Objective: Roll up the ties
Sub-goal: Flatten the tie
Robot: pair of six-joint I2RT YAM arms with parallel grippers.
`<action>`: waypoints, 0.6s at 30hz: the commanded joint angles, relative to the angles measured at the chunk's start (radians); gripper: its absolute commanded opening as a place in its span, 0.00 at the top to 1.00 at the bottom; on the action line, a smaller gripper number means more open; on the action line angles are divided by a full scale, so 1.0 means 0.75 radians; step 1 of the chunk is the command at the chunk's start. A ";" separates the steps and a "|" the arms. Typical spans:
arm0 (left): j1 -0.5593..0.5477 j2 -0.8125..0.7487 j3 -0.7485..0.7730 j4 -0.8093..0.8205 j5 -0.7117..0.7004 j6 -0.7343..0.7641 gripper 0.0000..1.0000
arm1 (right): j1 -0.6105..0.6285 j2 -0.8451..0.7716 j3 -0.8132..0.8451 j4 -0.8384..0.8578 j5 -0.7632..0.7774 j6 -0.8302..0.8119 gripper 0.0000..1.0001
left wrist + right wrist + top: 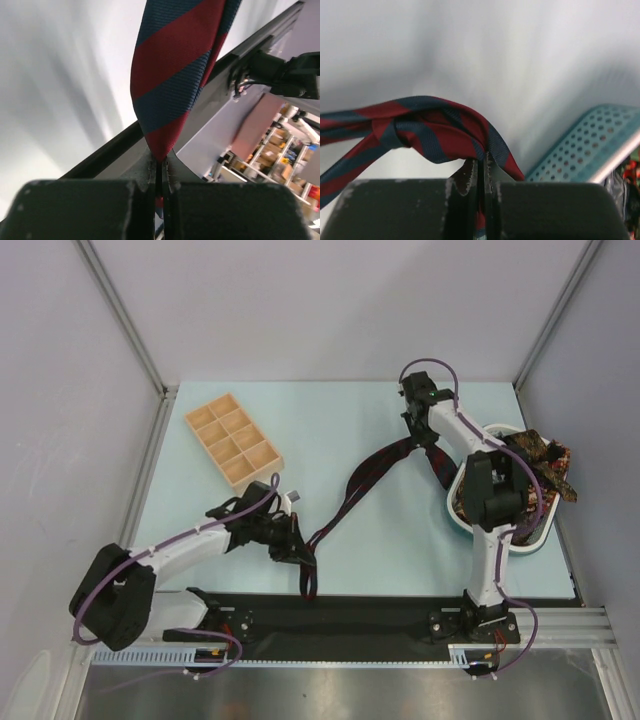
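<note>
A navy tie with red diagonal stripes (365, 478) stretches across the pale blue table between both grippers. My left gripper (298, 546) is shut on it near one end, whose tail lies toward the front edge. In the left wrist view the tie (170, 75) rises from the pinched jaws of the left gripper (161, 161). My right gripper (418, 433) is shut on the other part, with a short end hanging below it. In the right wrist view the tie (430, 131) folds over the closed right gripper (481, 162). More patterned ties (545, 462) are piled in a basket (455, 508) at the right.
A wooden compartment tray (233, 440) lies at the back left of the table. The perforated basket wall (590, 145) shows close to the right gripper. A black rail (350, 615) runs along the front edge. Grey walls enclose the table.
</note>
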 commanded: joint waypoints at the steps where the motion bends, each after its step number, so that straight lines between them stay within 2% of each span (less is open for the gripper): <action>1: 0.014 0.027 -0.047 0.211 0.143 -0.081 1.00 | -0.019 0.132 0.184 -0.052 0.018 -0.050 1.00; 5: 0.016 0.094 -0.129 0.318 0.184 -0.103 1.00 | -0.023 0.281 0.362 -0.116 0.028 -0.065 1.00; 7: 0.026 0.147 -0.164 0.344 0.196 -0.089 1.00 | -0.025 0.353 0.438 -0.126 0.014 -0.067 0.90; 9: 0.034 0.184 -0.180 0.389 0.206 -0.079 1.00 | -0.025 0.392 0.485 -0.114 0.036 -0.061 0.75; 11: 0.046 0.229 -0.174 0.347 0.168 -0.030 0.93 | -0.025 0.433 0.502 -0.094 0.047 -0.048 0.66; 12: 0.046 0.235 -0.162 0.318 0.141 -0.001 0.90 | -0.025 0.441 0.504 -0.083 0.079 -0.030 0.55; 13: 0.048 0.229 -0.137 0.289 0.084 0.040 0.79 | -0.027 0.439 0.496 -0.069 0.090 -0.022 0.52; 14: 0.046 0.215 -0.127 0.238 0.063 0.054 0.76 | -0.029 0.433 0.486 -0.045 0.094 -0.016 0.42; 15: 0.046 0.201 -0.119 0.220 0.051 0.062 0.72 | -0.029 0.419 0.471 -0.024 0.098 -0.007 0.16; 16: 0.054 0.170 -0.099 0.199 0.035 0.081 0.65 | -0.031 0.406 0.451 0.002 0.096 0.013 0.07; 18: 0.073 0.146 -0.074 0.122 -0.015 0.111 0.62 | -0.039 0.361 0.400 0.052 0.078 0.042 0.06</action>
